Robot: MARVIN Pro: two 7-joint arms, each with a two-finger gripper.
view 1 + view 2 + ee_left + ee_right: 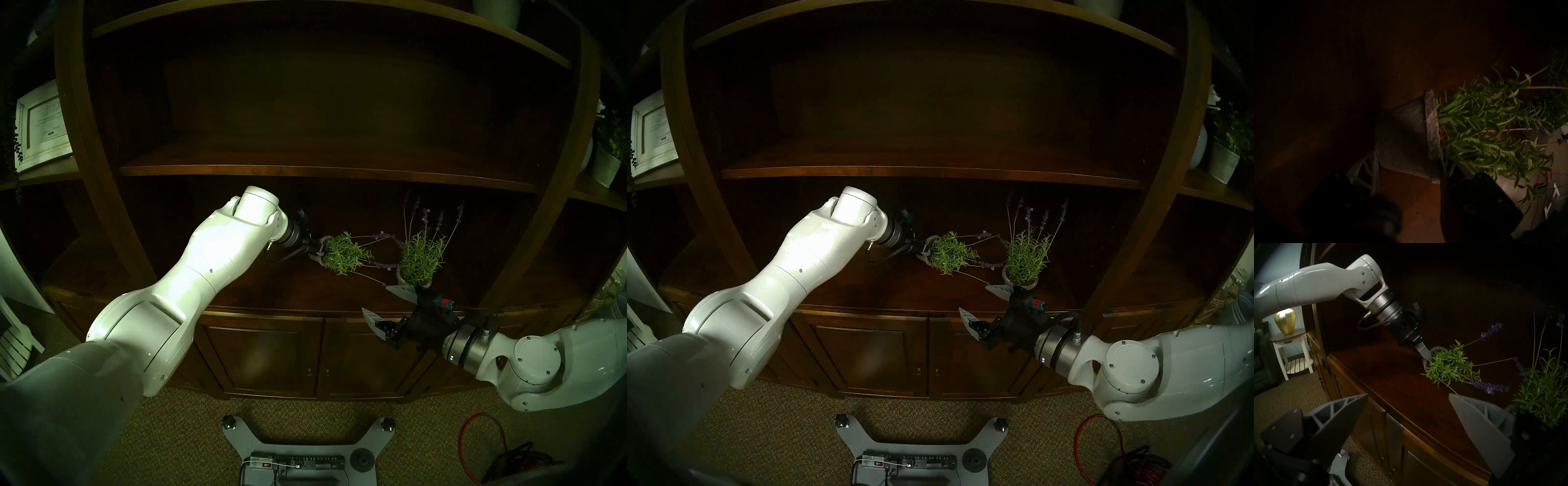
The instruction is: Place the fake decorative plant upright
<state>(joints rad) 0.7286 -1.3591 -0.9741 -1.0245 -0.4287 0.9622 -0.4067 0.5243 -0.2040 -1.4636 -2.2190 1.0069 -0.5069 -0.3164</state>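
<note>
Lay tipped mid-frame, plant (342, 253) pointing right, pot (1403, 135) leftward; sat between left gripper (1409, 171) fingers closing on pot. Right gripper (386, 305) gaped, empty.

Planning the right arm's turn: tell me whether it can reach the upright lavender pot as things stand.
Probably yes. The right gripper hangs open just in front of the upright lavender pot, nothing between; the tipped plant lies off to the left.

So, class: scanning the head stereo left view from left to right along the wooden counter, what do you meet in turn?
Left arm → left gripper → tipped-over plant → upright plant.
</note>
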